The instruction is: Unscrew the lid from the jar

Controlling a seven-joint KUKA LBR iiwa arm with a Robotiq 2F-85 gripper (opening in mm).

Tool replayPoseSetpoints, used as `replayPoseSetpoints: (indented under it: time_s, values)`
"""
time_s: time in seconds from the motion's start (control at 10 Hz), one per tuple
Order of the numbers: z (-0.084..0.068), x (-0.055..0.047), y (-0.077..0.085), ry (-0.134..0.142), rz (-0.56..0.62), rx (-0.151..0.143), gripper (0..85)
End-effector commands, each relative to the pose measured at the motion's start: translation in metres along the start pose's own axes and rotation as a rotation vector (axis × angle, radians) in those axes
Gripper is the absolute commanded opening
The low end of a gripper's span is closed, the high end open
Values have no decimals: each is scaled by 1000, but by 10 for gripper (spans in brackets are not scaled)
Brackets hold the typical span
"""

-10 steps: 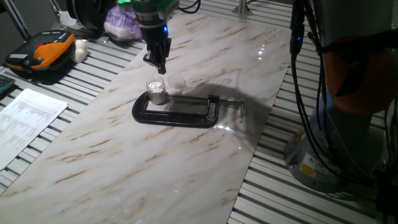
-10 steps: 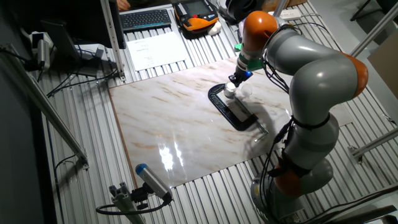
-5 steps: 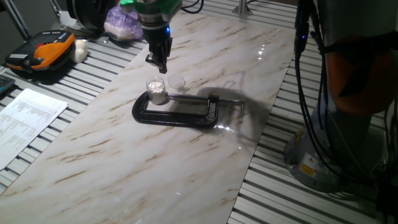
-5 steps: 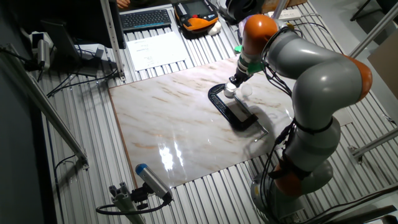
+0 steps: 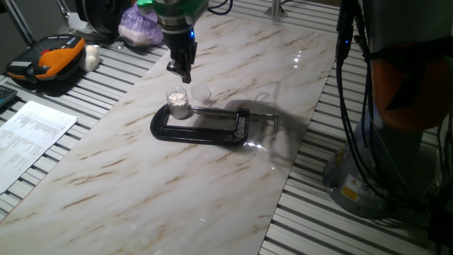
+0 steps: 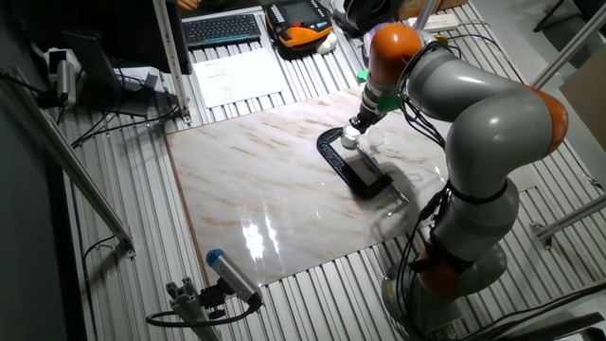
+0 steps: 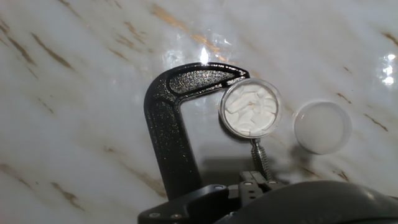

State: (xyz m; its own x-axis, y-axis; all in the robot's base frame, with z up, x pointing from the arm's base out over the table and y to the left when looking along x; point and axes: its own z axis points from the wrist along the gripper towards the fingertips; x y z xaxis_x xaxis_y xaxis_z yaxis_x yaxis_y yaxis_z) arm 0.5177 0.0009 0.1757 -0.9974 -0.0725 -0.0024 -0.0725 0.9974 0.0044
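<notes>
The jar [image 5: 178, 103] stands upright with no lid on it, held in the black C-clamp [image 5: 198, 134]. In the hand view the jar [image 7: 250, 107] shows its open mouth and white contents. The lid [image 7: 321, 127] lies flat on the marble just right of the jar, apart from it; it also shows in both fixed views [image 5: 202, 93]. My gripper [image 5: 181, 72] hangs above the jar, a little behind it, empty, with its fingers shut. In one fixed view the gripper [image 6: 358, 123] is just over the jar [image 6: 350, 138].
The C-clamp [image 7: 168, 137] lies flat on the marble board [image 5: 212, 184], with its screw handle pointing right. Papers [image 5: 28, 138], an orange-black device [image 5: 49, 60] and a purple bag [image 5: 138, 28] lie off the board on the left. Cables and the robot base [image 5: 368, 184] are at the right.
My gripper has moved slightly sideways above the jar. The jar, the lid and the clamp have not moved.
</notes>
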Motion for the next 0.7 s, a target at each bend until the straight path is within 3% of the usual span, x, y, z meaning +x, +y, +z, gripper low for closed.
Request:
replayPoseSetpoints:
  time_s: [0.0,0.6]
  values:
    - [0,0,0,0,0,1,0]
    - [1,-1,0,3,3,3,0]
